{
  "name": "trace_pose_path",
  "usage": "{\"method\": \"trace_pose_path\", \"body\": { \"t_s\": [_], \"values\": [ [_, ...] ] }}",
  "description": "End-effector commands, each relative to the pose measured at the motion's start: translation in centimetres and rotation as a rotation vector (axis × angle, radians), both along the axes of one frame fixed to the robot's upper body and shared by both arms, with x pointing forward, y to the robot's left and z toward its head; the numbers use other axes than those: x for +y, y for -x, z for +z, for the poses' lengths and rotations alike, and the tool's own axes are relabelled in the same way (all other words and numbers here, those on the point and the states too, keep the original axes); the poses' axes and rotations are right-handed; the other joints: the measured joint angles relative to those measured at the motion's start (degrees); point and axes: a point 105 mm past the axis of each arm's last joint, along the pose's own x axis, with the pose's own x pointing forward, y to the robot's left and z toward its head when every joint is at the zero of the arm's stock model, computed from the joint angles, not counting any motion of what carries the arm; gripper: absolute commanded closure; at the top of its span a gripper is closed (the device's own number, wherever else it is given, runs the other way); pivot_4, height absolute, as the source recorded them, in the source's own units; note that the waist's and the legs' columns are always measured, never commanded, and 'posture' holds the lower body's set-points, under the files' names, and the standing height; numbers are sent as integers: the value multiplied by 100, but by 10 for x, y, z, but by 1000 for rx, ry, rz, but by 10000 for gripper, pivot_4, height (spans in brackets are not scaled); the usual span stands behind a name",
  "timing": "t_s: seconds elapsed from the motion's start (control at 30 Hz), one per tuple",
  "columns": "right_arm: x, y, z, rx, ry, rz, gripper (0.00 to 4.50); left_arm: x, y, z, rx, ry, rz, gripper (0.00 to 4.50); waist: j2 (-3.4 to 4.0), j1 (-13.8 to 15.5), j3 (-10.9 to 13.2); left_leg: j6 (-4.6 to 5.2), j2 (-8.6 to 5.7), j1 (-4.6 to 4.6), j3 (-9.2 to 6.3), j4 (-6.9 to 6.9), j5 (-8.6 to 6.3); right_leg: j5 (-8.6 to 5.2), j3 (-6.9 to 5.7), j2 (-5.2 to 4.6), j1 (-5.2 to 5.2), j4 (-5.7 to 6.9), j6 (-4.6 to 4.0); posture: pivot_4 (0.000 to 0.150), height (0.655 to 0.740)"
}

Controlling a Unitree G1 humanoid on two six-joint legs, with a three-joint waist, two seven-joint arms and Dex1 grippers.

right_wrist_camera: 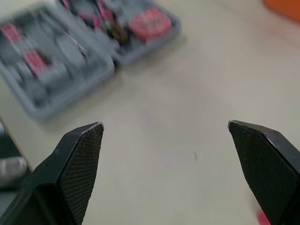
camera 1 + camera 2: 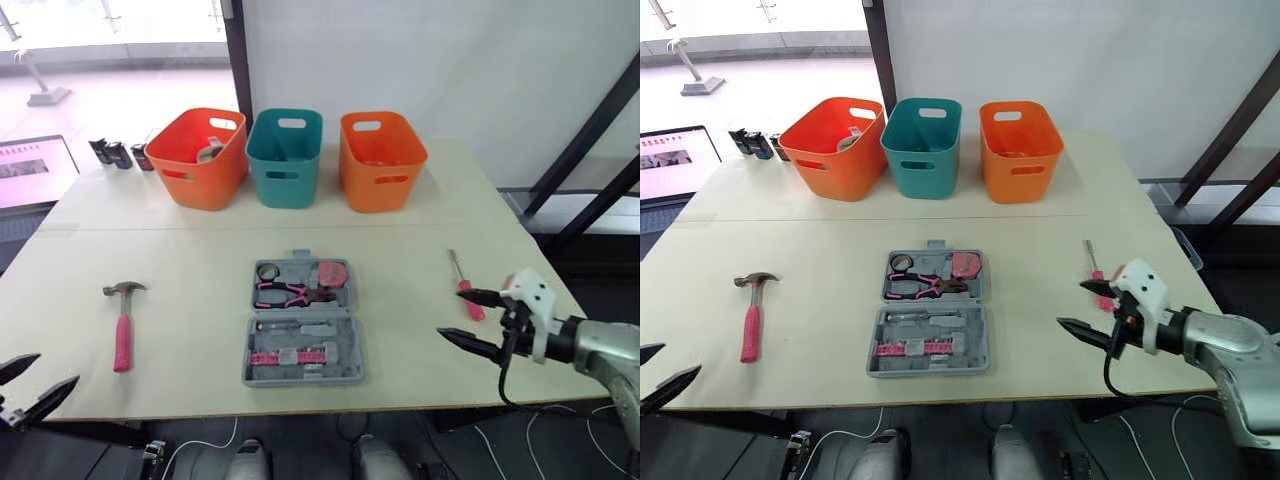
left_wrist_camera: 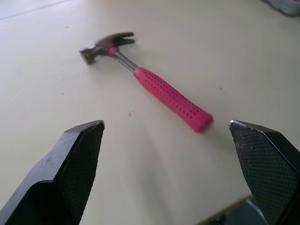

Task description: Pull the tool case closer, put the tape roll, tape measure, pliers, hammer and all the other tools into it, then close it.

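Observation:
The grey tool case [image 2: 300,322] lies open in the middle of the table. Its far half holds a tape roll [image 2: 268,271], pink-handled pliers [image 2: 290,293] and a pink tape measure [image 2: 333,273]; pink bits sit in the near half. A hammer [image 2: 123,325] with a pink handle lies on the table at the left. My left gripper [image 2: 57,368] is open at the front left edge, short of the hammer [image 3: 154,84]. A pink-handled screwdriver [image 2: 464,285] lies at the right. My right gripper [image 2: 452,314] is open well above the table beside it, pointing toward the case [image 1: 70,51].
Three bins stand in a row at the back: orange [image 2: 200,157], teal [image 2: 285,157], orange [image 2: 381,160]. Small dark objects [image 2: 120,153] sit at the back left, and a screen [image 2: 30,170] stands off the table's left side. The table's front edge runs close to both grippers.

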Motion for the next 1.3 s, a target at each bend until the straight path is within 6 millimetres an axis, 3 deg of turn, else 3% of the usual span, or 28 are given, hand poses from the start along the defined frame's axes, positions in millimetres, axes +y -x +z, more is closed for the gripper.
{"method": "trace_pose_path", "body": {
  "t_s": [0.03,0.17,0.3,0.47,0.73,0.97,1.07,1.3],
  "values": [
    [34,2,24,-64,-73,94,139,-8,-18,16,-108,106,148,0,-4,12,-1,0,0,0,0,4,0,0,0,0,2,4,0,1500,7400],
    [74,4,38,-83,-139,218,139,-38,-47,12,-108,222,293,0,-14,42,-3,-1,-1,1,-9,22,1,-1,-1,4,17,8,2,1500,7400],
    [111,10,48,-68,-185,360,139,-39,-75,17,-91,244,433,0,-19,27,-4,0,-2,0,-22,29,2,-1,-3,13,22,12,6,1500,7400],
    [136,10,50,-71,-180,437,139,-49,-104,5,16,151,487,0,-18,8,-4,1,-4,0,-25,28,2,-1,-4,15,22,18,12,1500,7400],
    [150,8,50,-86,-165,469,139,-43,-135,-23,156,102,556,0,-19,17,-4,1,-4,-2,-32,28,2,-1,-8,19,21,21,15,1500,7400],
    [148,5,48,-93,-142,444,139,-40,-141,-43,265,108,578,0,-14,21,-7,1,-4,2,-36,27,3,3,-11,19,25,25,24,1500,7400],
    [149,4,48,-92,-142,436,0,-39,-143,-43,260,127,582,9048,-11,21,-7,0,-4,8,-37,27,4,3,-12,19,29,28,24,1500,7400],
    [147,3,45,-86,-132,411,0,-38,-150,-43,250,137,577,44334,-10,20,-8,-1,-4,16,-37,21,4,2,-11,19,34,28,25,1500,7400]
  ]
}}
